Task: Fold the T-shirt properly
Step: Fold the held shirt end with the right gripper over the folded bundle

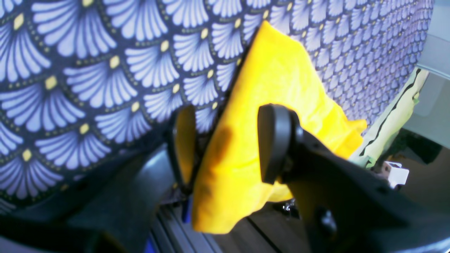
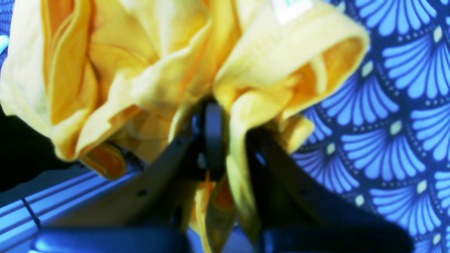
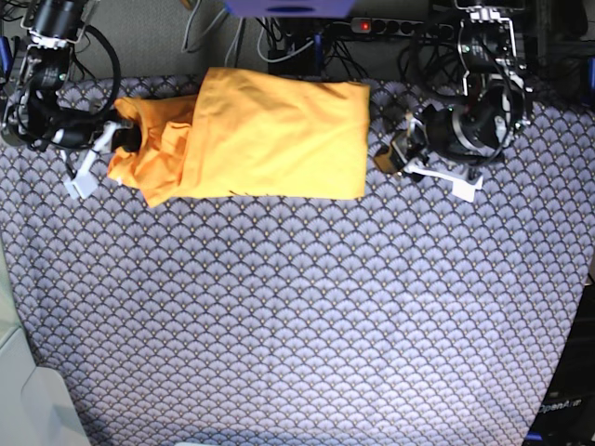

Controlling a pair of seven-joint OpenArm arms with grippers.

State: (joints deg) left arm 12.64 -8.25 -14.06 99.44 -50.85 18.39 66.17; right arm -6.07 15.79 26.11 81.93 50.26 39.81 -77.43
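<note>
1. Base view puts the T-shirt [image 3: 270, 139] at the far edge of the table cover [image 3: 297, 316], around 12 o'clock. Its long axis runs from 9 o'clock to 3 o'clock across my view, with one half already laid over the other.

2. My right gripper [image 3: 125, 137] sits at the 9 o'clock end of the shirt, and that end is bunched up around it. In the right wrist view the jaws are pinched tight on a thick wad of yellow cloth [image 2: 225, 116], with folds spilling to both sides of the fingers.

3. My left gripper [image 3: 395, 149] is at the 3 o'clock end, just off the shirt's edge. In the left wrist view its jaws stand partly apart with cloth [image 1: 267, 91] lying below them. The picture is blurred, but the pads aren't clamping it.

4. What matters next: each arm is at its own end of the long axis, right nearer the bunched end. Any fold across the length would, I judge, mean carrying one end toward the other, and the right end's crumple needs spreading first.
</note>
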